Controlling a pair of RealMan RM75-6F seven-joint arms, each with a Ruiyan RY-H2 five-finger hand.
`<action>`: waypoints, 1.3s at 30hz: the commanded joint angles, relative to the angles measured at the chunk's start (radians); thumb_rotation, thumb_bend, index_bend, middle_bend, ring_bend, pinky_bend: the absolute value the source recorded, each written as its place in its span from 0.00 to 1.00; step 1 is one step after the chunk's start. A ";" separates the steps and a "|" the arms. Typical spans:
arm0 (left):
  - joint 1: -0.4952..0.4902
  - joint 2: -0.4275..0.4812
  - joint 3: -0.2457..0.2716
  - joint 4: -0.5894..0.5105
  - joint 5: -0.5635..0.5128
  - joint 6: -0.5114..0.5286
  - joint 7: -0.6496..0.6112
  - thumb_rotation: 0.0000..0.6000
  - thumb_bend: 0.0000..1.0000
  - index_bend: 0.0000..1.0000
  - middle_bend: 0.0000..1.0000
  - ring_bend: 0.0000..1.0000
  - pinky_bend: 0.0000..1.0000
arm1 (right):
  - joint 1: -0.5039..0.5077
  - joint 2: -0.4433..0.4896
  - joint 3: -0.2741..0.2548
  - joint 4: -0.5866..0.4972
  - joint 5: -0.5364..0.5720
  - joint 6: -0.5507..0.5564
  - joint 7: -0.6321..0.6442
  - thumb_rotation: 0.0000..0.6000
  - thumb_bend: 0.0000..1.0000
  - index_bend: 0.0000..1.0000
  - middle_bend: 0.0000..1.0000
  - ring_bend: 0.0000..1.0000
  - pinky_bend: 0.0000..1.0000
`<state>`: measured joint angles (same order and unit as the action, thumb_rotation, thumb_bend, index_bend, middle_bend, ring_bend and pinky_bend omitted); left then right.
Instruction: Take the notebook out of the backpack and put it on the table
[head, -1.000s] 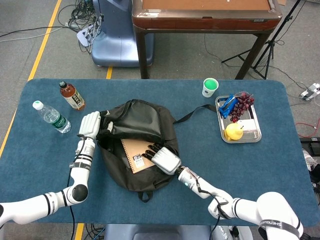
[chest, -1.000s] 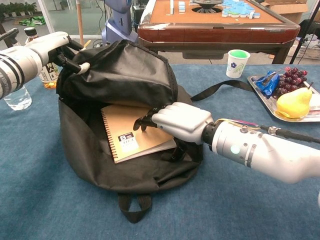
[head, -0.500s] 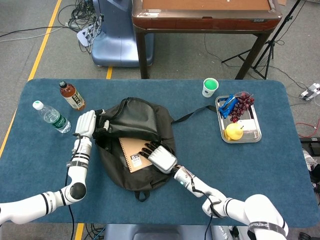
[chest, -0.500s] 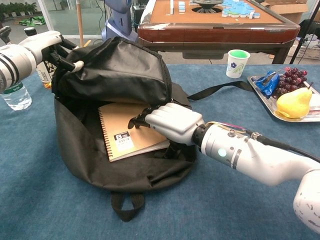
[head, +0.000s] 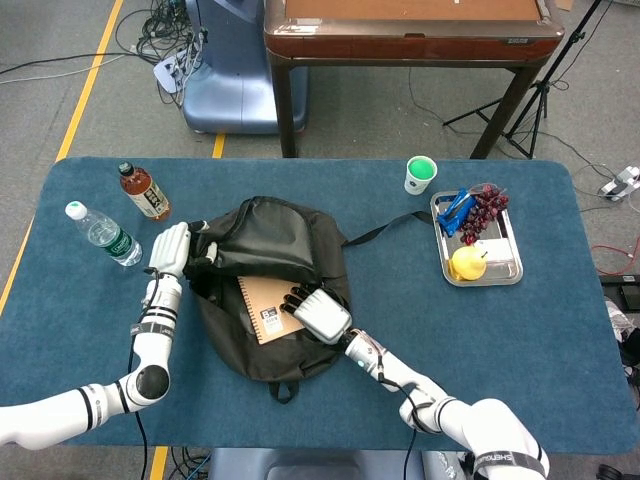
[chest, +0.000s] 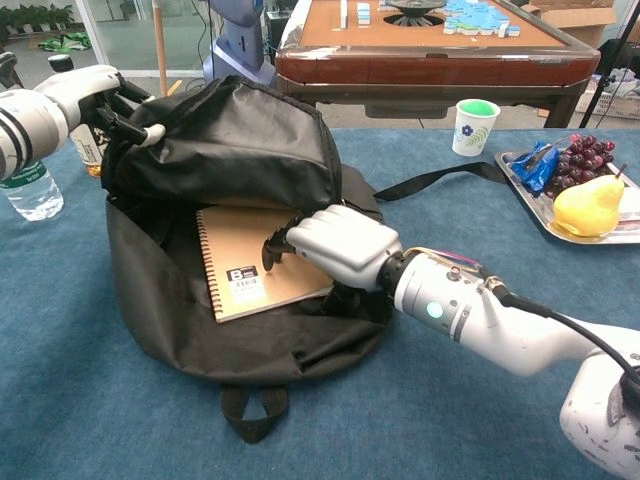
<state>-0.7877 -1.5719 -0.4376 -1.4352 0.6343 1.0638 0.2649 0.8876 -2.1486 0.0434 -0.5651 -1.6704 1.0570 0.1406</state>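
The black backpack (head: 262, 240) (chest: 230, 150) lies open on the blue table, its mouth facing me. Inside the mouth lies the tan spiral notebook (head: 262, 310) (chest: 245, 265), mostly in view. My right hand (head: 319, 312) (chest: 335, 243) reaches into the opening and grips the notebook's right edge, dark fingers curled down on the cover and the thumb hidden beneath. At the bag's upper left, my left hand (head: 170, 250) (chest: 88, 92) holds the top flap's rim up.
A brown tea bottle (head: 144, 191) and a water bottle (head: 103, 233) stand left of the bag. A green-filled cup (head: 421, 174) and a metal tray (head: 505, 272) with grapes and a pear sit to the right. A strap (head: 385, 228) trails right.
The backpack and notebook have shifted a little left and away from me. My right hand moved with them, keeping its fingers on the cover. My left hand still holds the flap.
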 joint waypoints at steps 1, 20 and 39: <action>0.000 0.002 0.001 -0.002 -0.001 0.000 0.000 1.00 0.57 0.69 0.81 0.67 0.44 | 0.003 -0.028 -0.015 0.049 -0.014 0.033 0.034 1.00 0.39 0.36 0.34 0.26 0.30; 0.003 0.014 0.002 -0.002 -0.006 -0.002 -0.016 1.00 0.57 0.68 0.81 0.67 0.44 | 0.021 -0.067 -0.032 0.166 -0.028 0.128 0.082 1.00 0.46 0.44 0.39 0.33 0.35; -0.002 0.026 0.001 0.014 -0.030 -0.025 -0.018 1.00 0.57 0.68 0.80 0.66 0.44 | 0.016 -0.069 -0.035 0.213 -0.028 0.270 0.148 1.00 0.53 0.82 0.60 0.53 0.51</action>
<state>-0.7898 -1.5474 -0.4364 -1.4204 0.6054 1.0405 0.2468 0.9090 -2.2258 0.0085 -0.3431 -1.6975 1.3041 0.2709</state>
